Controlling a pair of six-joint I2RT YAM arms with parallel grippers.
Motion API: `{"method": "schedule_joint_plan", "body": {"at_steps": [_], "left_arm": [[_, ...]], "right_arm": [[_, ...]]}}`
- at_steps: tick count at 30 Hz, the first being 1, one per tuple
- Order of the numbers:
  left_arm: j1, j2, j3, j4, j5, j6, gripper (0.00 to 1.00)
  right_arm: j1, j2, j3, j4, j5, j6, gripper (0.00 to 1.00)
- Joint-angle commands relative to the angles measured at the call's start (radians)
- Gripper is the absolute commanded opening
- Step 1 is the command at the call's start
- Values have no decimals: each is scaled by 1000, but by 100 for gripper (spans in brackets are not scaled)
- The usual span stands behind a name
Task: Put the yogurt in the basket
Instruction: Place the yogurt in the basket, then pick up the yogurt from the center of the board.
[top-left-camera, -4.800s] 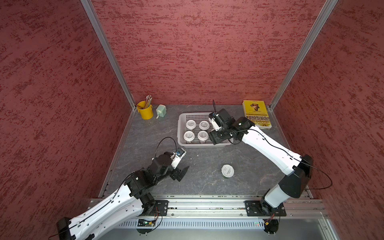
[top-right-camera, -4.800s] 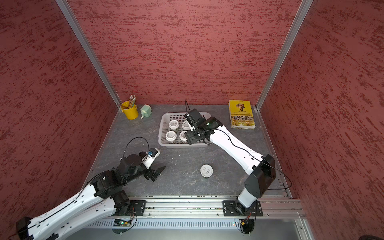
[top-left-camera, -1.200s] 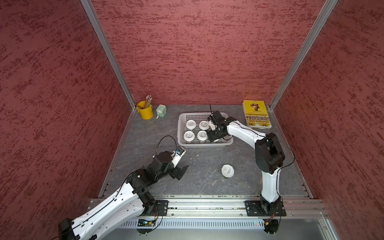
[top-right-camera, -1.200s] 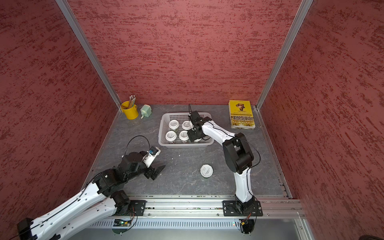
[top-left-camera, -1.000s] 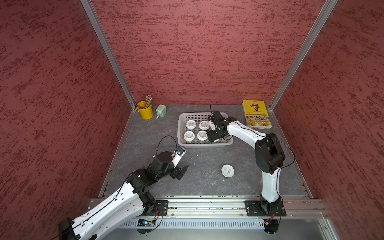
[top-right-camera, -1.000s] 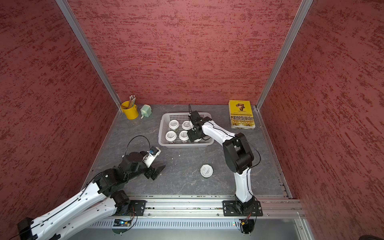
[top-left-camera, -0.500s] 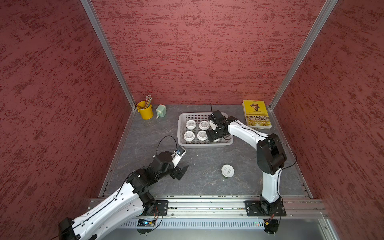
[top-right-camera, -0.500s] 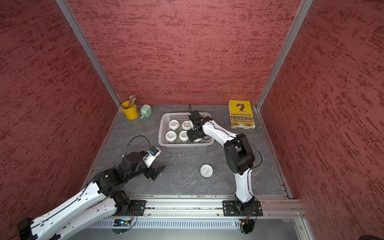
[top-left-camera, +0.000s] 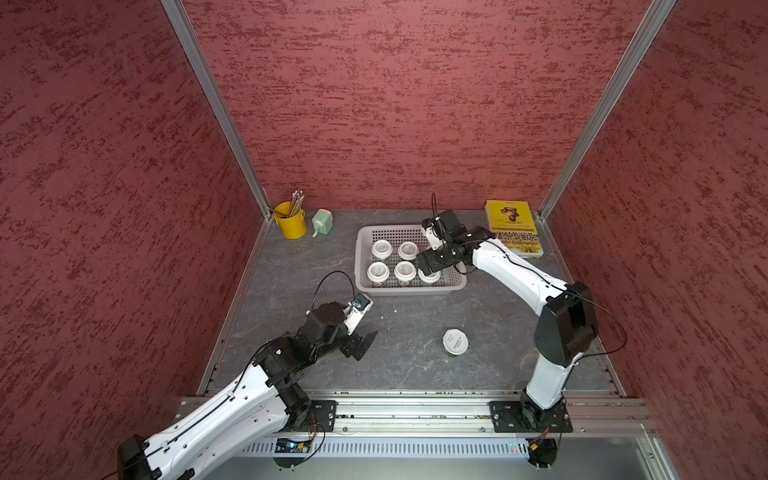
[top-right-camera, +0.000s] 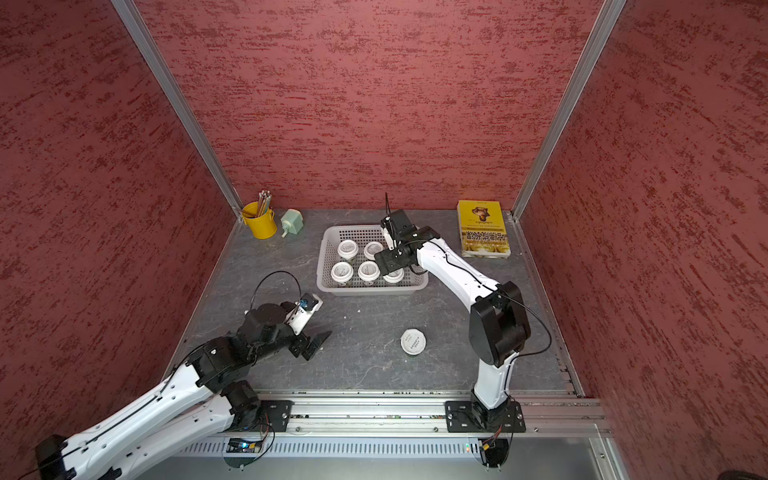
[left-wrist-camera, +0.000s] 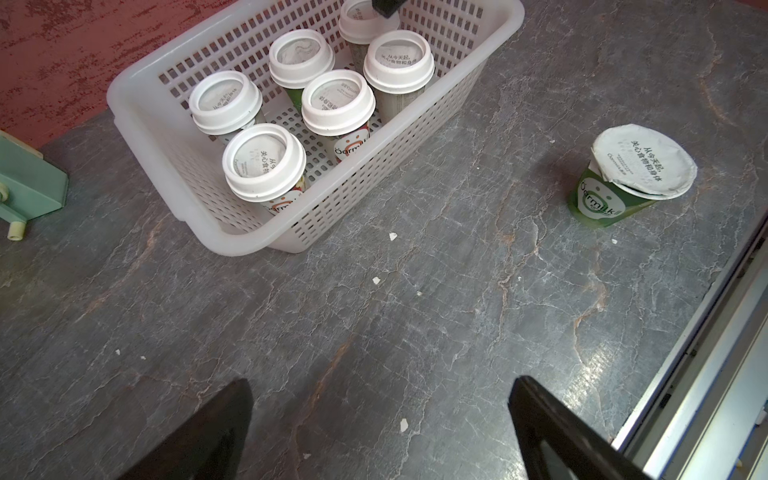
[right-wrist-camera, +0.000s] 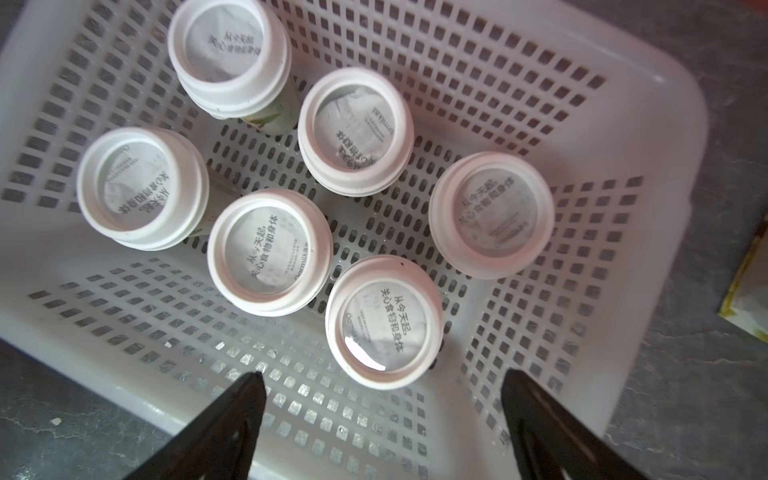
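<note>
The pale perforated basket (top-left-camera: 411, 289) (top-right-camera: 370, 288) (right-wrist-camera: 648, 137) stands at the back middle of the table with several white-lidded yogurt cups upright in it. My right gripper (top-left-camera: 431, 266) (top-right-camera: 390, 266) (right-wrist-camera: 383, 376) hovers open over the basket's right part, just above the nearest cup (right-wrist-camera: 384, 324), which stands free of both fingers. One more yogurt (top-left-camera: 455, 341) (top-right-camera: 412, 341) (left-wrist-camera: 642, 166), green-bodied, stands alone on the table in front of the basket. My left gripper (top-left-camera: 361, 343) (top-right-camera: 318, 340) (left-wrist-camera: 382, 381) is open and empty, low over bare table to the left of that cup.
A yellow pencil bucket (top-left-camera: 291, 220) and a green sharpener (top-left-camera: 322, 221) sit in the back left corner. A yellow book (top-left-camera: 513, 226) lies at the back right, close to the right arm. The metal rail (top-left-camera: 415, 411) borders the table's front edge.
The right gripper's jaws have spread apart from the cup it set in the basket after coming down. The left arm has not moved.
</note>
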Motion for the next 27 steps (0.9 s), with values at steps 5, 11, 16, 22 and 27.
{"method": "schedule_joint_plan", "body": {"at_steps": [5, 11, 16, 22, 27], "left_arm": [[3, 14, 10, 69, 64, 6, 100], [-15, 36, 20, 97, 141, 65, 100], [-59, 27, 18, 104, 216, 149, 100], [-103, 49, 16, 110, 237, 173, 100], [-123, 56, 1, 120, 214, 165, 100]], "right_arm": [[23, -190, -77, -121, 94, 50, 94], [101, -317, -199, -210, 148, 115, 94], [185, -416, -319, -241, 148, 215, 95], [290, -492, -459, -251, 123, 360, 95], [340, -520, -547, -217, 97, 440, 95]]}}
